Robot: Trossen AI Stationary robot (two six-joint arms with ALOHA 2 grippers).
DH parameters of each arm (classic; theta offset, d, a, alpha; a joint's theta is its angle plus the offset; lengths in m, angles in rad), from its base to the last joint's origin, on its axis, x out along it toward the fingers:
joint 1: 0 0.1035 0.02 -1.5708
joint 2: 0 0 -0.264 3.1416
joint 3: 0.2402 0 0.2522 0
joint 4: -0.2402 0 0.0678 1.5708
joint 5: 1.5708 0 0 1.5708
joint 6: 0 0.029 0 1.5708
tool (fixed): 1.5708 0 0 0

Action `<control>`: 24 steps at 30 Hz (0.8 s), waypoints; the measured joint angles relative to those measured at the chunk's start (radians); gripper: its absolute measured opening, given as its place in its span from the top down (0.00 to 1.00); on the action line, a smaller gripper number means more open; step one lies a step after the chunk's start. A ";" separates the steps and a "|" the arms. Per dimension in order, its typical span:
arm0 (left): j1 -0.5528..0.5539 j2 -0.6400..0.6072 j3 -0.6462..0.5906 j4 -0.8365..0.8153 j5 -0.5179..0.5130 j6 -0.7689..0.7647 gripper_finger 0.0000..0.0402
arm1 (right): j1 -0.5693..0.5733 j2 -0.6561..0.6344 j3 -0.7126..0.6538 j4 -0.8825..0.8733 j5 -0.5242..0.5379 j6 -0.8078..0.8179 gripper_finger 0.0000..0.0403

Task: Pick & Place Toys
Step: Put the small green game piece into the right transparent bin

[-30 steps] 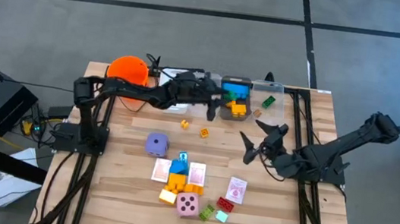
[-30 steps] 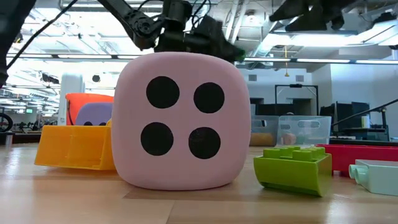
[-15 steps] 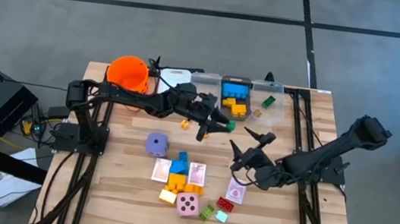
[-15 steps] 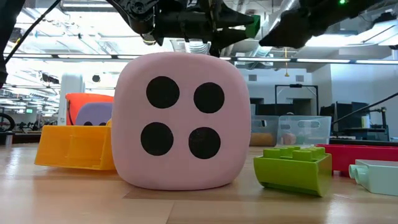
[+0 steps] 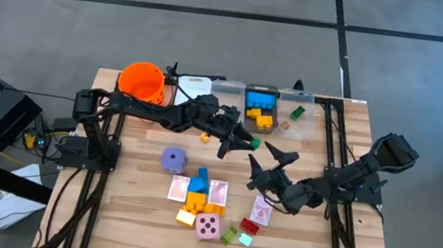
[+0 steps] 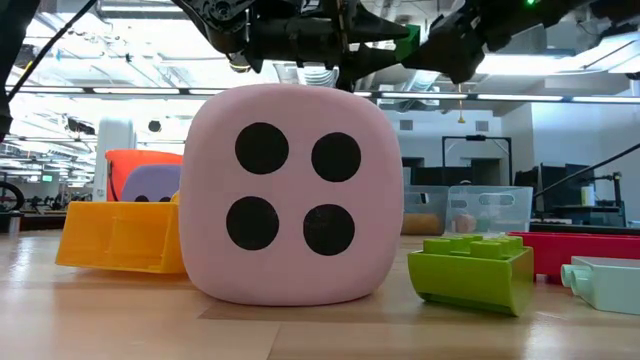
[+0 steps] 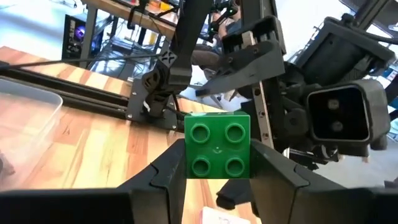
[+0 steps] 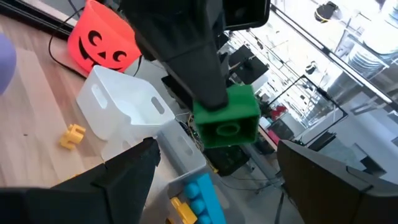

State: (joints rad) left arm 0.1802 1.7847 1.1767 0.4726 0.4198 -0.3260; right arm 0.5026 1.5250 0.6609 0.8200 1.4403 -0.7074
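A small green brick (image 7: 217,149) hangs above the table's middle with my left gripper (image 5: 246,141) shut on it. My right gripper (image 5: 271,162) faces it from the table's right, open. Its fingers (image 8: 127,174) stand apart on either side of the brick (image 8: 227,118) in the right wrist view, short of it and touching nothing. On the near half of the table lie a pink dotted die (image 5: 208,226), a purple die (image 5: 173,160), pink-backed cards (image 5: 261,209) and several loose bricks (image 5: 196,190). My left gripper pinches the green brick by two opposite side walls (image 7: 188,155) between its two fingers. The fingers (image 7: 171,174) come level from the table's left. The brick is lifted clear of the table, its studs toward my left wrist and its hollow underside (image 8: 229,129) toward my right gripper.
Along the far edge stand an orange bucket (image 5: 143,82), a white bin (image 5: 195,85), a dark grey bin (image 5: 262,91) with blue and yellow bricks and a clear bin (image 5: 308,109) with a green brick. Two small yellow pieces (image 5: 204,137) lie near my left gripper.
My left gripper has come away from the far bins toward the table's middle with the green brick, rolling as it went, then kept still. My right gripper has moved toward the table's left and down toward the brick, rolling its wrist, and has stayed open.
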 joint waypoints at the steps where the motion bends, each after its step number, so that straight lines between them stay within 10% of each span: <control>1: 0.000 0.000 0.000 -0.008 0.000 -0.001 0.68 | -0.001 -0.002 0.000 -0.001 0.000 0.000 0.19; 24: -0.030 0.000 0.000 -0.029 -0.011 -0.001 0.68 | -0.020 -0.008 0.000 0.004 -0.090 0.000 0.31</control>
State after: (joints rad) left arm 0.1501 1.7847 1.1763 0.4435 0.4088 -0.3271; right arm 0.4823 1.5173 0.6609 0.8242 1.3506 -0.7071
